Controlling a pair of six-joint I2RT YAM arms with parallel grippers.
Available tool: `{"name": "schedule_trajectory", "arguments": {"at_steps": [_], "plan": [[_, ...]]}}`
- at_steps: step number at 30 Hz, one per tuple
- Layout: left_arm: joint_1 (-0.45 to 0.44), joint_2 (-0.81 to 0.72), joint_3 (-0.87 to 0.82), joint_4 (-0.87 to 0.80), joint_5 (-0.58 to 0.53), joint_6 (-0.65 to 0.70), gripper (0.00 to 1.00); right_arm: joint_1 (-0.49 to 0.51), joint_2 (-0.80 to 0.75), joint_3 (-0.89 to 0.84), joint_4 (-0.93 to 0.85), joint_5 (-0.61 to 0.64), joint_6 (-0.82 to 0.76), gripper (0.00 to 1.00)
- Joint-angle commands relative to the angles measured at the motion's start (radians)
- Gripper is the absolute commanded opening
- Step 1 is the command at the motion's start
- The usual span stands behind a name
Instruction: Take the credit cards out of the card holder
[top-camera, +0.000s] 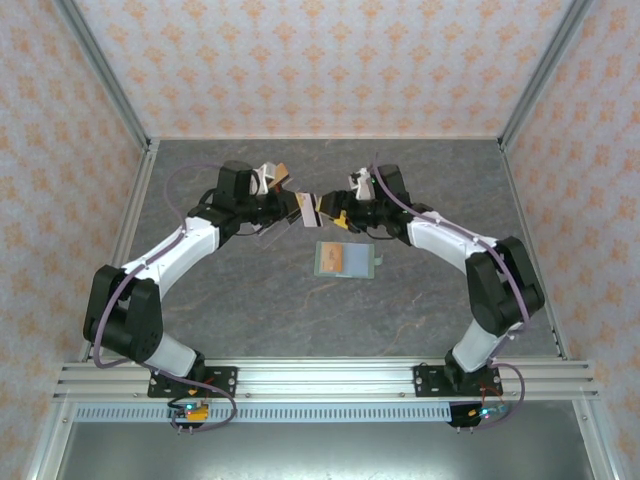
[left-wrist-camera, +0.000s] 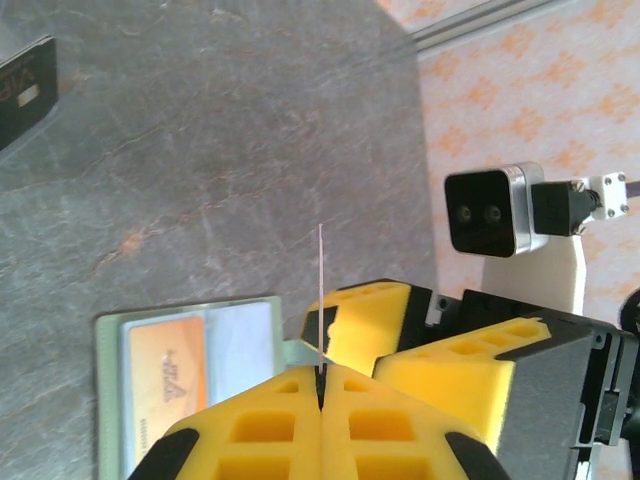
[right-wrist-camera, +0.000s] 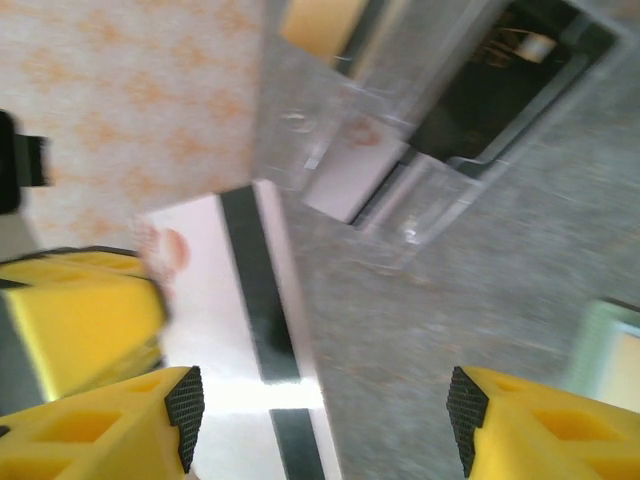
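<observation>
The sage-green card holder (top-camera: 345, 260) lies open on the table between the arms, with an orange card (left-wrist-camera: 165, 375) and a pale blue card (left-wrist-camera: 240, 345) in its pockets. My left gripper (top-camera: 297, 208) is shut on a white credit card with a dark stripe (top-camera: 313, 210), held above the table. The left wrist view has that card edge-on (left-wrist-camera: 320, 290), pinched between the shut jaws (left-wrist-camera: 322, 375). My right gripper (top-camera: 337, 215) faces it, open. In the right wrist view the white card (right-wrist-camera: 220, 330) stands between the spread fingers (right-wrist-camera: 325, 420), close to the left fingertip (right-wrist-camera: 185, 415).
A clear plastic holder (right-wrist-camera: 400, 130) with tan and black cards sits by the left gripper. A black card (left-wrist-camera: 25, 90) lies at the left. Patterned walls with metal corner posts (top-camera: 110, 85) close in the grey table on three sides.
</observation>
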Motion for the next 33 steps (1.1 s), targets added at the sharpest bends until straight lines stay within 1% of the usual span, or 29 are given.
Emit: {"name": "schedule_trajectory", "arguments": {"at_steps": [1, 4, 8, 10, 12, 15, 17, 18, 19, 21, 22, 23, 25, 30, 33], "plan": [[0.020, -0.027, -0.015, 0.140, 0.093, -0.098, 0.00, -0.006, 0.025, 0.049, 0.154, -0.138, 0.104, 0.66], [0.031, -0.020, -0.029, 0.224, 0.135, -0.165, 0.00, -0.014, 0.039, 0.059, 0.230, -0.179, 0.174, 0.58], [0.047, -0.027, -0.044, 0.254, 0.148, -0.188, 0.00, -0.035, 0.033, 0.028, 0.389, -0.193, 0.298, 0.45], [0.052, -0.029, -0.057, 0.296, 0.156, -0.219, 0.00, -0.035, 0.034, 0.027, 0.417, -0.191, 0.333, 0.37], [0.053, -0.029, -0.071, 0.341, 0.159, -0.256, 0.00, -0.036, 0.038, 0.026, 0.460, -0.194, 0.381, 0.26], [0.052, -0.038, -0.089, 0.393, 0.151, -0.305, 0.00, -0.036, 0.035, 0.020, 0.495, -0.178, 0.425, 0.14], [0.052, -0.047, -0.104, 0.435, 0.142, -0.339, 0.00, -0.036, 0.025, 0.013, 0.494, -0.158, 0.432, 0.10], [0.052, -0.053, -0.111, 0.449, 0.132, -0.355, 0.01, -0.036, 0.019, 0.009, 0.493, -0.145, 0.437, 0.09], [0.051, -0.059, -0.117, 0.456, 0.120, -0.364, 0.07, -0.036, 0.013, 0.004, 0.493, -0.131, 0.439, 0.08], [0.043, -0.074, -0.131, 0.468, 0.089, -0.381, 0.23, -0.035, -0.001, -0.007, 0.502, -0.099, 0.458, 0.07], [0.037, -0.079, -0.136, 0.478, 0.075, -0.390, 0.28, -0.035, -0.004, -0.012, 0.510, -0.085, 0.469, 0.07], [0.029, -0.082, -0.141, 0.490, 0.063, -0.402, 0.31, -0.035, -0.007, -0.019, 0.520, -0.066, 0.485, 0.07], [0.008, -0.082, -0.150, 0.517, 0.037, -0.420, 0.34, -0.033, -0.009, -0.028, 0.548, -0.041, 0.517, 0.07], [-0.053, -0.086, -0.167, 0.561, -0.039, -0.443, 0.34, -0.030, 0.009, -0.037, 0.622, 0.000, 0.591, 0.07], [-0.061, -0.090, -0.174, 0.572, -0.070, -0.454, 0.33, -0.029, 0.020, -0.040, 0.662, 0.006, 0.627, 0.07]]}}
